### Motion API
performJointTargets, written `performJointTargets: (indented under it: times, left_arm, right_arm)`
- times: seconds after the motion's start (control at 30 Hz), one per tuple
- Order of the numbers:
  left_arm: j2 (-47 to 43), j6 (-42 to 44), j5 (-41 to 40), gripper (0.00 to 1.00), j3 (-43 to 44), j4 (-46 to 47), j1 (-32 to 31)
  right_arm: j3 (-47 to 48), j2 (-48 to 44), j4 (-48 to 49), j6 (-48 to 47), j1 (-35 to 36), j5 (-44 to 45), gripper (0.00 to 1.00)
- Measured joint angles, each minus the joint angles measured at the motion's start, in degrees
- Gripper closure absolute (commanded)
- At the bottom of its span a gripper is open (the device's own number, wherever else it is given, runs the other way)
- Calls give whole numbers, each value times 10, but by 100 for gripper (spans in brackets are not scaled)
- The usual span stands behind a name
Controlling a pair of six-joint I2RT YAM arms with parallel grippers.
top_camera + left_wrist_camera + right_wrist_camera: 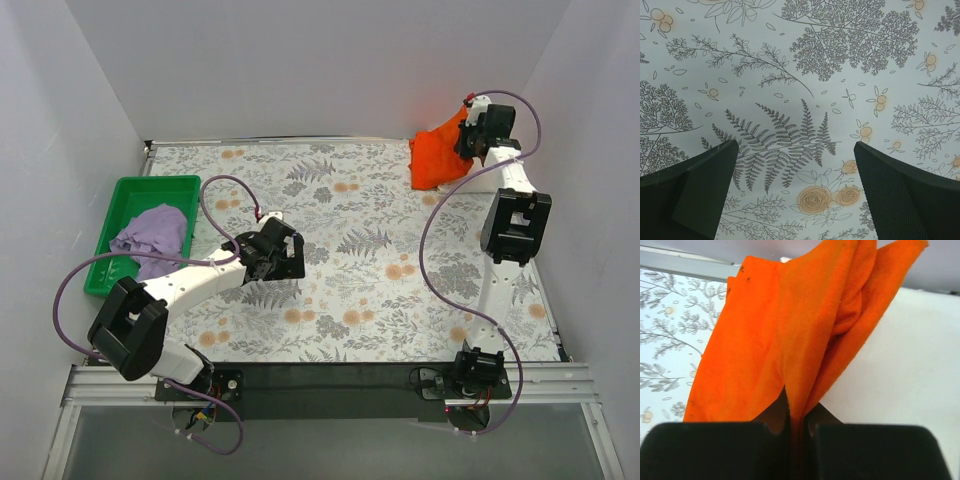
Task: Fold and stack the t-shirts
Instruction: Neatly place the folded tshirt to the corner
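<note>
My right gripper (797, 426) clamps the bunched orange t-shirt (437, 155) at the table's (360, 290) far right corner; my left gripper (795, 145) is empty, jaws apart, and the right one should lay the shirt down there and let go.

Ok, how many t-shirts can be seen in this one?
2. The orange t-shirt hangs from the shut right hand at the far right corner; the lilac t-shirt lies crumpled in the green tray on the left. Another could be hidden beneath it.
</note>
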Motion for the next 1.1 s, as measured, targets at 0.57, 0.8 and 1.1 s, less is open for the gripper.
performJointTargets:
  times: [0.57,0.8,1.1]
  left_arm:
    - [44,-4,34,5,10,-10,0]
    - [44,-9,46,5,10,-11,0]
    - [45,-11,54,5,10,-12,0]
  right_arm:
    - [25,1,-19,-80,-48,3,98]
    - [25,19,-15,-109,-56,40,91]
    - [37,69,3,-133,-54,97,57]
